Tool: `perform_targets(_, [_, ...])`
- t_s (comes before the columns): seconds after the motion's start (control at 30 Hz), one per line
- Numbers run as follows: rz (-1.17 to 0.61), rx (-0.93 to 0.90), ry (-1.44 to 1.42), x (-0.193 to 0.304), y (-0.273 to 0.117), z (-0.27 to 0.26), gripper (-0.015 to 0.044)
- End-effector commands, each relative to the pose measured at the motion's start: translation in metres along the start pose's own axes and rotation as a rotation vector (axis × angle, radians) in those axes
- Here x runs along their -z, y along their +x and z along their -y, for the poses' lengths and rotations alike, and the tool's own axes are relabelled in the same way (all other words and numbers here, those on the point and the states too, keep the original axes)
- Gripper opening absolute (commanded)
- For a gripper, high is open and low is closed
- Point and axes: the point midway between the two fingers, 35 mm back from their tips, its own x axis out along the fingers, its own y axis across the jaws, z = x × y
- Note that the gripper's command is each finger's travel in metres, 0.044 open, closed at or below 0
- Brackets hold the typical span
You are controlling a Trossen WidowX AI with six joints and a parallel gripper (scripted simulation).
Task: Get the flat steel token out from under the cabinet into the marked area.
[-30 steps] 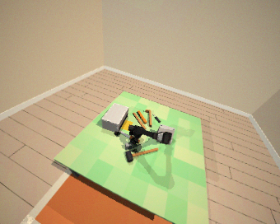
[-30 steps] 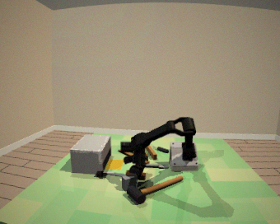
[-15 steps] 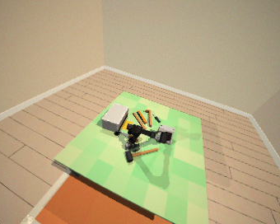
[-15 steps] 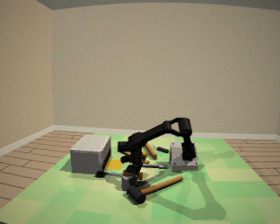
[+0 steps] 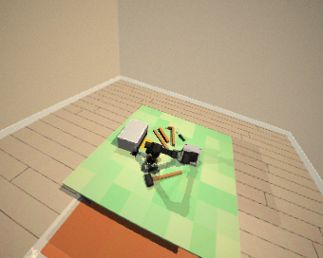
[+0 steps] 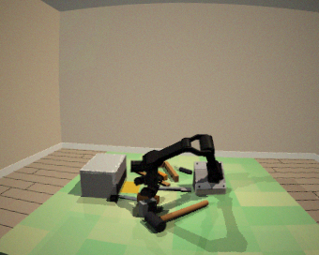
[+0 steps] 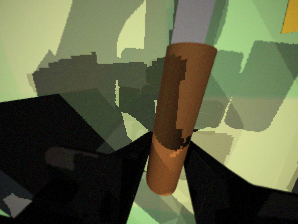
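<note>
The grey cabinet (image 5: pixel 133 134) (image 6: pixel 102 175) stands at the left of the table, with the yellow marked area (image 5: pixel 145 143) (image 6: pixel 129 187) in front of it; a corner of that area (image 7: pixel 291 17) shows in the wrist view. My gripper (image 7: pixel 167 138) (image 6: pixel 149 200) is shut on the brown cylindrical handle (image 7: pixel 185 95) of a tool. The tool's grey shaft (image 7: pixel 194 22) (image 6: pixel 127 197) points toward the cabinet. Whether the shaft's end touches the table is unclear. I cannot see the steel token in any view.
A hammer (image 5: pixel 149 180) (image 6: pixel 156 222) lies on the near side of the gripper. Several orange-brown pieces, including a stick (image 5: pixel 161 138), and a small black object (image 5: pixel 181 138) (image 6: pixel 186 171) lie at the back. The arm's base (image 5: pixel 192 148) (image 6: pixel 202 187) stands to the right.
</note>
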Motion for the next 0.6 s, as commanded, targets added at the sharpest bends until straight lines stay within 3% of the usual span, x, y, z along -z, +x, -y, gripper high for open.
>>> perform_targets(0.0, [0.004, -0.001, -0.011, -0.006, 0.000, -0.001, 0.0000])
perform_targets(0.57, [0.005, -0.001, -0.012, -0.024, -0.001, -0.001, 0.0000])
